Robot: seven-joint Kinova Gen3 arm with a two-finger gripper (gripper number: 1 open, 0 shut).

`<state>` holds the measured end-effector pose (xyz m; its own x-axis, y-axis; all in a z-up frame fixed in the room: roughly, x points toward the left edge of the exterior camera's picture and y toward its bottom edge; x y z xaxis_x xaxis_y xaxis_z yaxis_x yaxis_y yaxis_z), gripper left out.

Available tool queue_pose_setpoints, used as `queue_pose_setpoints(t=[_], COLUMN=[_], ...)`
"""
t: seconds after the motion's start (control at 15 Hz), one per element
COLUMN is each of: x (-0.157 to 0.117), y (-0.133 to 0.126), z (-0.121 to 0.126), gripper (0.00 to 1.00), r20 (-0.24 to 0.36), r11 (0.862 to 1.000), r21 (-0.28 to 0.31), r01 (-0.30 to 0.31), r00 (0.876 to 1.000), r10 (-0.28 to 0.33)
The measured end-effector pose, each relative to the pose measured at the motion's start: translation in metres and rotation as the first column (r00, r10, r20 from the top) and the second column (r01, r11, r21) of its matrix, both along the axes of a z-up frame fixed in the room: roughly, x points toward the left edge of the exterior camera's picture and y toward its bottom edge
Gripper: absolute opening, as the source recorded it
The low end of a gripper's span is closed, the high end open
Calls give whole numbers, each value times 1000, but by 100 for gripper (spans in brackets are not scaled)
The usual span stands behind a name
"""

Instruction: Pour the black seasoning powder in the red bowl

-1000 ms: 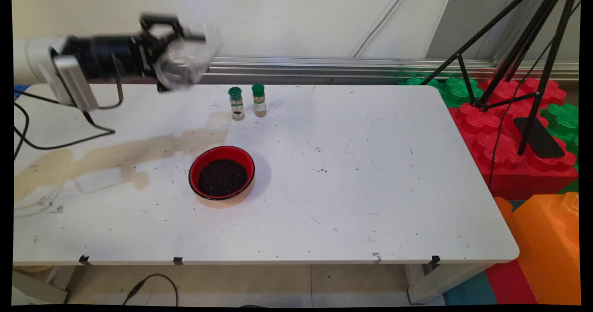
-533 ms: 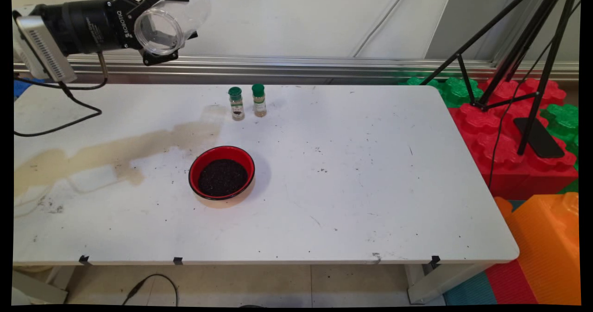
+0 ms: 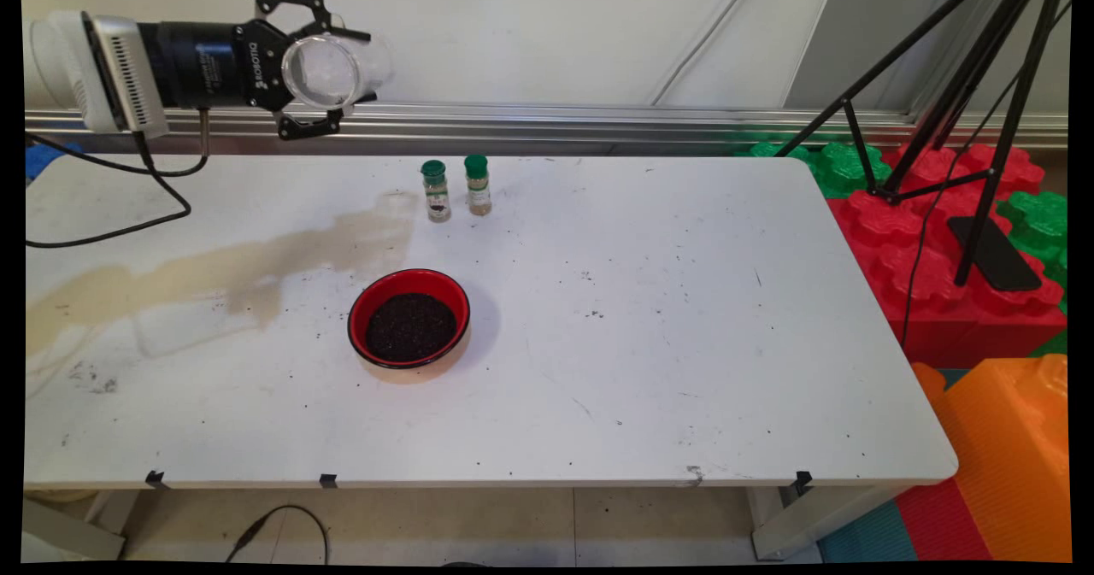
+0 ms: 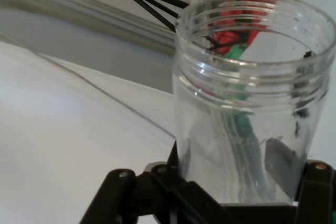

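Clear plastic jar [image 3: 329,69] pinched sideways in the gripper [image 3: 338,71], high above the table's [image 3: 684,327] far left

Hand view shows its threaded mouth and a few dark specks inside; fingertips hidden behind it. Red bowl [image 3: 409,318] of dark grains and two green-capped spice bottles [image 3: 456,187] stand well below

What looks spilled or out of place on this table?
Dark specks lie scattered around the red bowl. The gripper holds a clear jar sideways.
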<state>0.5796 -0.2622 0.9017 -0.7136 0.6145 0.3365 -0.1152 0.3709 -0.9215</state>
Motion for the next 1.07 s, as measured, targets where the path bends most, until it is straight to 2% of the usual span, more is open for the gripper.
queue_pose_setpoints(t=[0.07, 0.27, 0.47, 0.67, 0.73, 1.07], x=[0, 0, 1, 2, 18, 19], y=[-3, -8, -13, -15, -18, -16], z=[0, 3, 6, 9, 10, 6], gripper=[0, 0, 0, 0, 0, 0], r20=[-10, -27, -51, -86, -97, -152], r11=[999, 995, 985, 967, 960, 920], r21=[37, 98, 169, 250, 274, 388], r01=[-4, -13, -27, -43, -53, -59], r00=[1000, 1000, 998, 994, 992, 980], r10=[5, 15, 36, 66, 82, 126])
